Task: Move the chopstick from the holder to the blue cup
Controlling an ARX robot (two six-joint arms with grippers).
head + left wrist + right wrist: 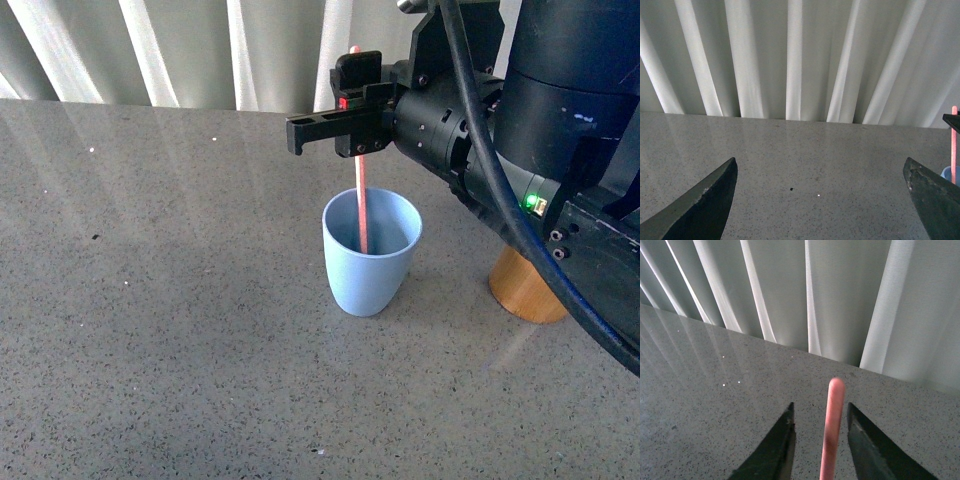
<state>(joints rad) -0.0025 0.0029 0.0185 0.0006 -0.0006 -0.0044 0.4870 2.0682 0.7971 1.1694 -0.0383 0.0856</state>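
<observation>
Holding my right hand [340,128] above the blue cup [371,252], I keep the chopstick [360,205] upright between my fingers so its lower end stands inside the cup. In the right wrist view small gaps show on both sides of the stick, so the fingers look narrow but loosened. My left hand [822,200] waits wide and empty, and the holder [525,288] stands on the surface behind my arm.

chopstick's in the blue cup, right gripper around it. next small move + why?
Probably lift the right gripper straight up and away. The chopstick already stands with its lower end inside the blue cup, and in the right wrist view there is a gap between it and each finger, so the jaws look open. The holder sits behind the arm, so rising clear seems safest.
</observation>
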